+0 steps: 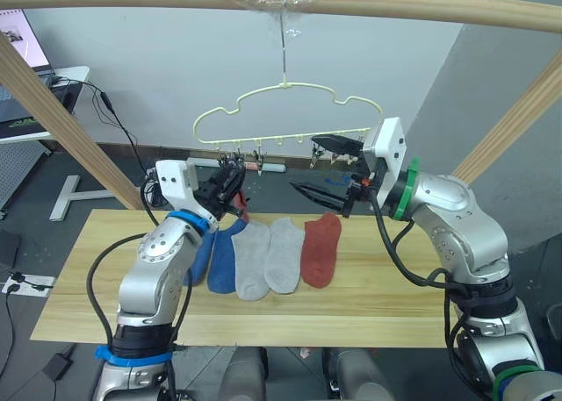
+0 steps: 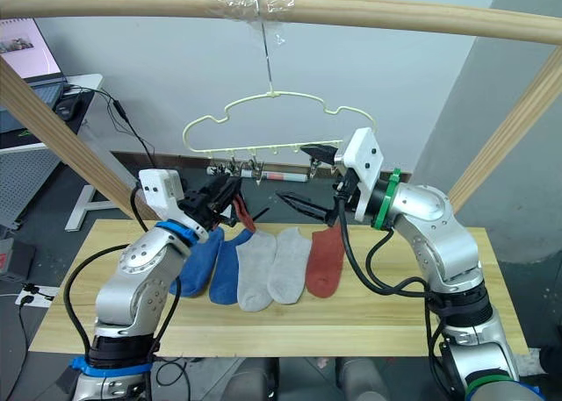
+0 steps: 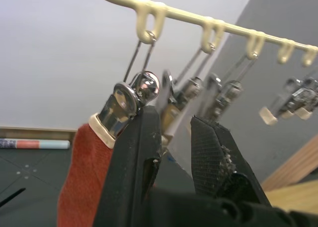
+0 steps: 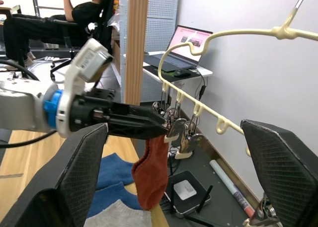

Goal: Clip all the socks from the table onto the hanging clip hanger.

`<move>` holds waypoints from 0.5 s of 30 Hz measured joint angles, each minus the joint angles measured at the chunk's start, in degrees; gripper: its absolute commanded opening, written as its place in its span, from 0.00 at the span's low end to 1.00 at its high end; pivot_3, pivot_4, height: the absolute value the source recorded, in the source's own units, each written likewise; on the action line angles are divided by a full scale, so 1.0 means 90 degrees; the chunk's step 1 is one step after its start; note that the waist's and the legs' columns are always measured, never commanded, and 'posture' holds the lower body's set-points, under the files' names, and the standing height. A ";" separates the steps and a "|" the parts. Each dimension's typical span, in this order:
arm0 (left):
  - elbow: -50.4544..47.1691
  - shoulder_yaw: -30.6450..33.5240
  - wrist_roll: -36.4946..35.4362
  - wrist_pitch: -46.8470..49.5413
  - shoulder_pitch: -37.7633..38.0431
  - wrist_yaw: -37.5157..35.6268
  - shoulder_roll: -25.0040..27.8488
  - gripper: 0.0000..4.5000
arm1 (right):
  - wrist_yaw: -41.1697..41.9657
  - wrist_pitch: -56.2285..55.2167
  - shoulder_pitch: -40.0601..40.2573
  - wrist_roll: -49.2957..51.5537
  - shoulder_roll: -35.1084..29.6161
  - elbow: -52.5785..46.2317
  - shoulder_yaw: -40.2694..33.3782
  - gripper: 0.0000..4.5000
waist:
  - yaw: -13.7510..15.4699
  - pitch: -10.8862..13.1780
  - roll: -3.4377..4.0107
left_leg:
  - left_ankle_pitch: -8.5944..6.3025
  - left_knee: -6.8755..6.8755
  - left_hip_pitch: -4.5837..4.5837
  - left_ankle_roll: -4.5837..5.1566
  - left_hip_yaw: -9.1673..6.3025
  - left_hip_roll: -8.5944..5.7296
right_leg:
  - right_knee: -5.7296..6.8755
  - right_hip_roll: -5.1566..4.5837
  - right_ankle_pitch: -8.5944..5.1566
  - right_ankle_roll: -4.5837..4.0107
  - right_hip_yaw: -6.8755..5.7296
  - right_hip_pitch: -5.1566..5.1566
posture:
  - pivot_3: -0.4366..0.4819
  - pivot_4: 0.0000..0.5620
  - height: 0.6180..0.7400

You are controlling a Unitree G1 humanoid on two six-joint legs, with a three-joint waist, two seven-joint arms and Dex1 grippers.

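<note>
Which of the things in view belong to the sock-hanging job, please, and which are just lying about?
Job: red sock at a clip; hanger; five socks on the table; left gripper; right gripper.

Lying about: laptop; wooden pole; seated person.

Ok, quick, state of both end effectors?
Left end effector: fingers slightly apart at a clip holding the rust red sock.
Right end effector: open, empty.

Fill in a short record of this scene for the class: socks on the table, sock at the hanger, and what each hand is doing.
socks on table: five in a row, two blue, two grey, one red sock
table: light wood
sock at hanger: second red sock hanging from an end clip
hanger: pale yellow, on a wooden pole
left hand: at that clip
right hand: open, holding nothing
</note>
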 measured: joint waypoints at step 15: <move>0.0576 -0.0044 0.0322 -0.0383 -0.0531 -0.0133 -0.0236 0.29 | -0.0128 0.0094 -0.0066 0.0063 -0.0007 -0.0037 0.0001 1.00 | -0.0054 0.0000 0.0000 | 0.0000 0.0000 -0.0001 0.0000 0.0010 0.0000 | -0.0002 0.0000 0.0000 0.0000 -0.0003 -0.0001 | 0.33 0.40 1.00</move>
